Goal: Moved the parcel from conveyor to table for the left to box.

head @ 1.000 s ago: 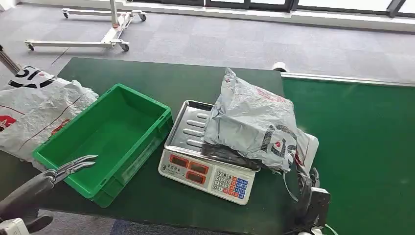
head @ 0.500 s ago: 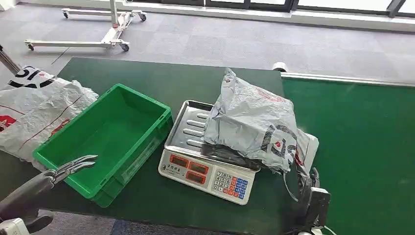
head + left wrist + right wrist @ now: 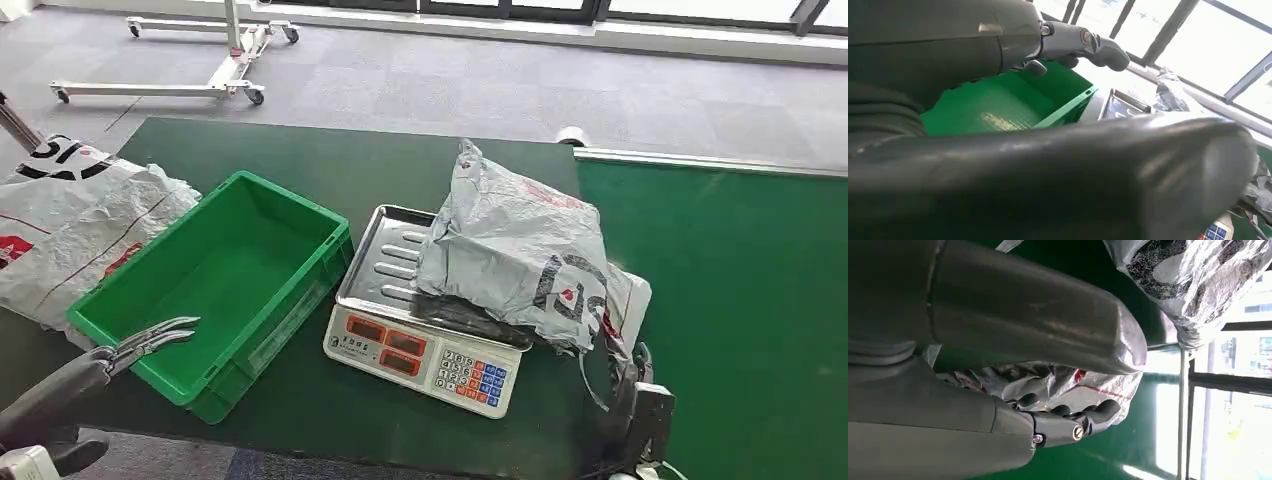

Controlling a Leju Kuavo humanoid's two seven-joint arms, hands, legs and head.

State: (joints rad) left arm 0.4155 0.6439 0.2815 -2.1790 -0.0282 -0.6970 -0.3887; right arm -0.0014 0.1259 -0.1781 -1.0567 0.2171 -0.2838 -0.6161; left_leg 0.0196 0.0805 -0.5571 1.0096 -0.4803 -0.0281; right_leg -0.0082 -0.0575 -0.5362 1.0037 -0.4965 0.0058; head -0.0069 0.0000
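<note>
On the dark green surface one grey parcel lies crumpled on the steel tray of one weighing scale, its lower corner hanging past the tray toward the conveyor, which runs alongside on the robot's right. One green box sits just beside the scale, with nothing inside it. One white printed bag lies against the box's far left side. The left hand hovers over the box's near corner, fingers apart and holding nothing. The right hand hangs low below the parcel's drooping corner; whether its fingers touch the wrap, I cannot tell. Beyond the surface, grey carpet carries one white wheeled frame near the windows.
</note>
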